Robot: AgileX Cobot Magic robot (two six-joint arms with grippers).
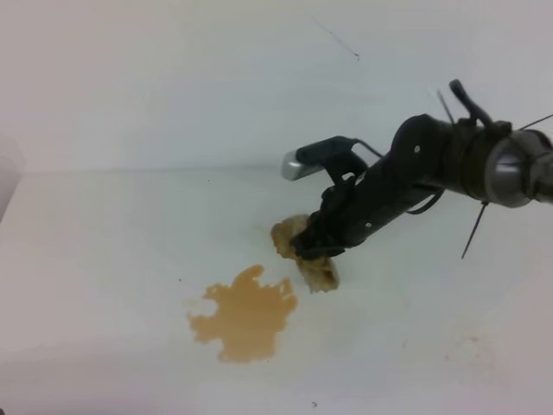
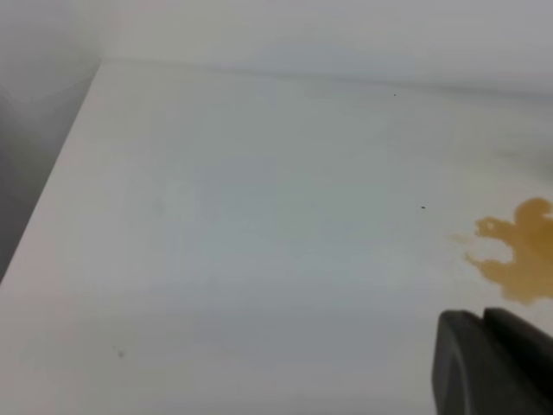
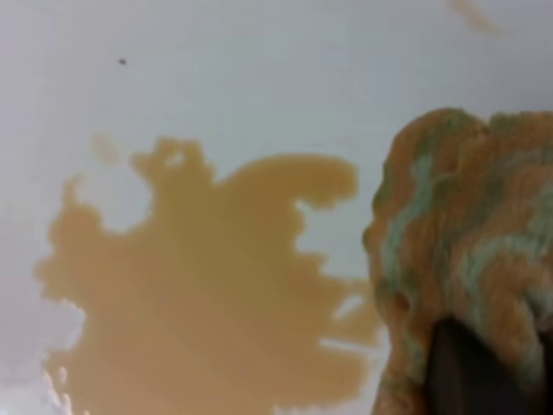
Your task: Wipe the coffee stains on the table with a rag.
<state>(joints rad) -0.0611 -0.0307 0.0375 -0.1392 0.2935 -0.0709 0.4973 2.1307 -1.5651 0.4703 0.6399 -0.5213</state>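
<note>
The coffee stains [image 1: 246,318] are one light-brown lobed splotch on the white table [image 1: 104,259], front centre. My right gripper [image 1: 313,251] reaches in from the right and is shut on the rag [image 1: 321,275], a tan wad with greenish streaks. The rag sits just up and right of the splotch, close to the table; I cannot tell whether it touches. In the right wrist view the rag [image 3: 467,225] fills the right side beside the stains [image 3: 207,285], with a dark fingertip [image 3: 471,372] sunk into it. In the left wrist view only a dark part of my left gripper [image 2: 492,367] shows, with the stains [image 2: 518,255] at the right edge.
A plain white wall [image 1: 173,78] rises behind the table. The table's left edge [image 2: 52,199] shows in the left wrist view. A few tiny dark specks [image 2: 422,207] dot the surface. The right arm [image 1: 449,160] with loose cables hangs over the table's right half.
</note>
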